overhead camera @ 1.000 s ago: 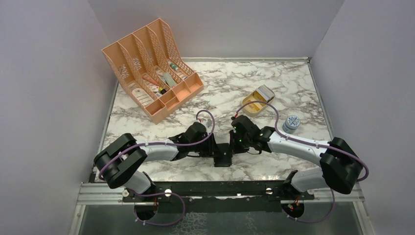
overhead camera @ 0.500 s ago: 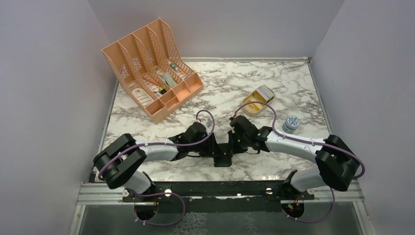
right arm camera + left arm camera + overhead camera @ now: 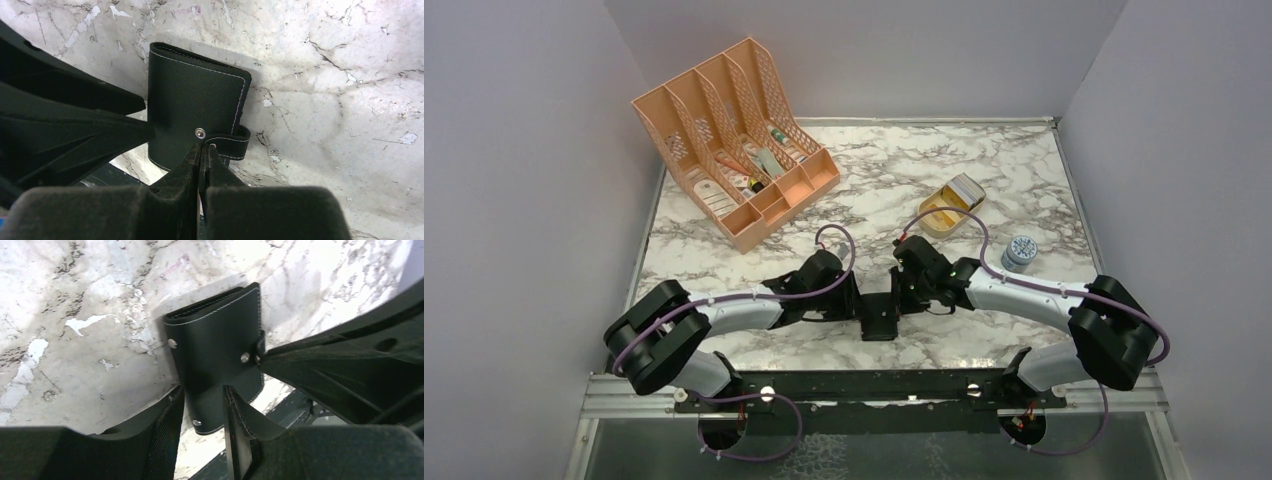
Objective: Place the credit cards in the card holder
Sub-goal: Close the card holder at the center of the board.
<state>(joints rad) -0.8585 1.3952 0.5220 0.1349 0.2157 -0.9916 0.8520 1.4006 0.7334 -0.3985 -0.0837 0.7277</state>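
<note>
The black card holder (image 3: 881, 322) lies folded on the marble table near the front edge, between my two grippers. It also shows in the left wrist view (image 3: 215, 350) and the right wrist view (image 3: 192, 100). My right gripper (image 3: 902, 298) (image 3: 202, 148) is shut on the holder's snap tab (image 3: 231, 142). My left gripper (image 3: 861, 303) (image 3: 202, 390) is open, and the holder's near end sits between its jaws. A stitched black flap (image 3: 245, 415) rests against my right gripper. No credit card shows plainly in any view.
A peach desk organiser (image 3: 734, 150) stands at the back left. A gold oval tin (image 3: 947, 210) lies open at the right of middle, with a whitish flat piece at its far end. A small blue-grey round lid (image 3: 1021, 253) lies right of it. The black rail (image 3: 874, 385) runs on the near side of the holder.
My right gripper has stayed shut on the card holder's tab. My left arm's elbow has shifted slightly left. The holder has stayed in place.
</note>
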